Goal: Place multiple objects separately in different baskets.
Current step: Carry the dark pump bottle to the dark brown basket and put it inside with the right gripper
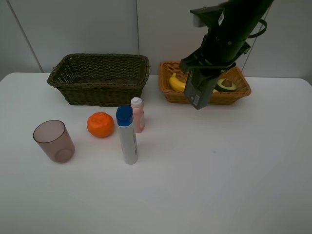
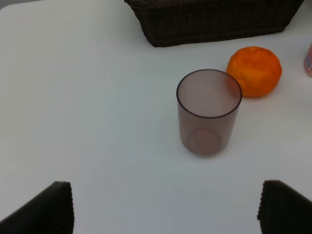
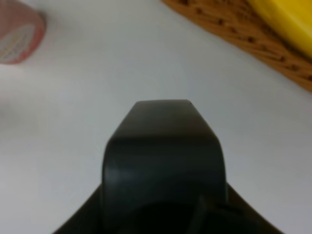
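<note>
My right gripper (image 1: 204, 73) is shut and hangs tilted over the front of the orange-tan basket (image 1: 171, 96). In the right wrist view a dark blocky shape (image 3: 163, 161) fills the middle, above the table beside that basket (image 3: 234, 29). A banana (image 1: 176, 83) and a halved avocado (image 1: 226, 85) lie in this basket. The dark olive basket (image 1: 100, 90) shows nothing inside. In front of it stand an orange (image 1: 100, 124), a pink bottle (image 1: 138, 117), a blue-capped white bottle (image 1: 127, 139) and a mauve cup (image 1: 53, 141). My left gripper (image 2: 165, 209) is open, short of the cup (image 2: 208, 112).
In the left wrist view the orange (image 2: 254, 71) sits just beyond the cup, with the dark basket (image 2: 214, 24) behind it. The pink bottle (image 3: 17, 34) shows at the edge of the right wrist view. A grey wall rises behind the white table (image 1: 219, 185).
</note>
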You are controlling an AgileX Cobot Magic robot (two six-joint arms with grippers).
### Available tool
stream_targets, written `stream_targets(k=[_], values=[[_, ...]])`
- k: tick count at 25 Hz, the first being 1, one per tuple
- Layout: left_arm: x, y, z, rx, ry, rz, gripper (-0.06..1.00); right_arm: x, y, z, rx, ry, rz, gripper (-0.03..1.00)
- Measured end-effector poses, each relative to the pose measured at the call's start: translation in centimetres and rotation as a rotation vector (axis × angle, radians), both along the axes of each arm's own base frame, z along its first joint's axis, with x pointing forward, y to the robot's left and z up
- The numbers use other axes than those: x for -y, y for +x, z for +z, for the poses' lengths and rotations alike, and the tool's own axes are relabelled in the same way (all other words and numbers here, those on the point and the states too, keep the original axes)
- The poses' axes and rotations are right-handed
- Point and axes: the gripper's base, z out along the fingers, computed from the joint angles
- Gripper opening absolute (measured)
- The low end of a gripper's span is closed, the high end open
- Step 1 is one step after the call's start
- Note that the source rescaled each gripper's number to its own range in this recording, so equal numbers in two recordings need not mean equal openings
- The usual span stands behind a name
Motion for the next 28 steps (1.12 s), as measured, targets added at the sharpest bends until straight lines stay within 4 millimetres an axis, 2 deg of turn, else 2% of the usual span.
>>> stream_targets(k=[6,10,20,28], values=[[0.0,0.0,0.0,0.0,0.0,0.0,1.0,-1.0,1.0,3.5,0.109,0.069,0.087,0.05],[0.0,0.0,0.0,0.0,0.0,0.0,1.0,-2.3,2.1,4.4,0.16,0.136,0.169,0.05],[0.0,0.0,0.0,0.0,0.0,0.0,1.0,-8.4,5.5,3.5,0.284,0.208,0.327,0.05],[0.0,0.0,0.0,0.0,0.0,0.0,1.0,-12.3,8.7,-0.4,0.3,0.257,0.338,0.05]])
